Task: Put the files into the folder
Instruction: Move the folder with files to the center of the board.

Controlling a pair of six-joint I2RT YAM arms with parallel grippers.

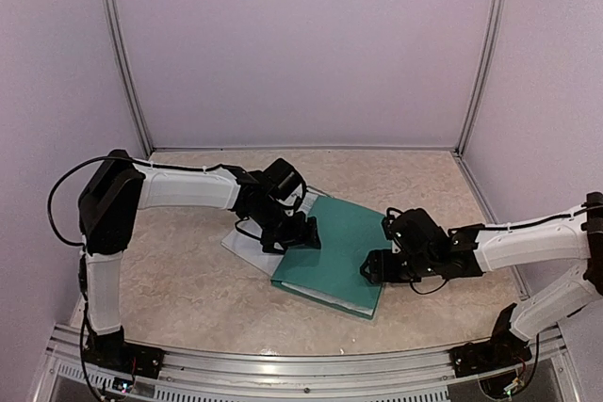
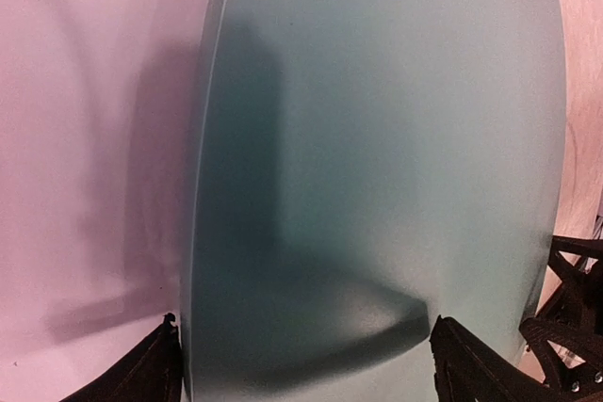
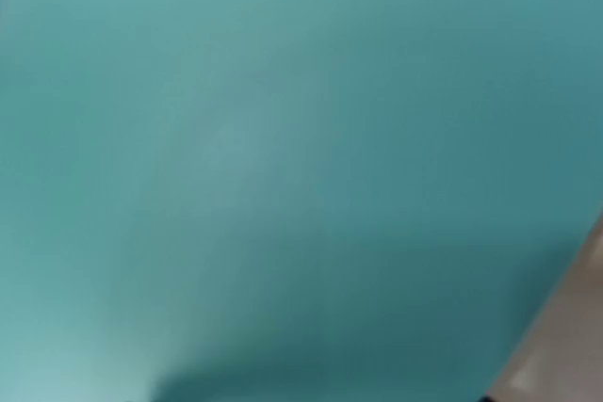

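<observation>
Folder (image 1: 341, 244) lies on my tan table (image 1: 179, 280), papers (image 1: 245, 245) beside it; walls (image 1: 301, 44) are pale purple. Left gripper (image 1: 296, 233) has fingers spread wide; right gripper (image 1: 381, 266) is mostly open.

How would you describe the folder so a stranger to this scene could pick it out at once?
On the beige marbled table, look to the middle, between the left gripper and the right gripper. The folder lies closed there, a teal-green rectangle. The white paper sheets at its left edge are pale; it alone is coloured.
</observation>
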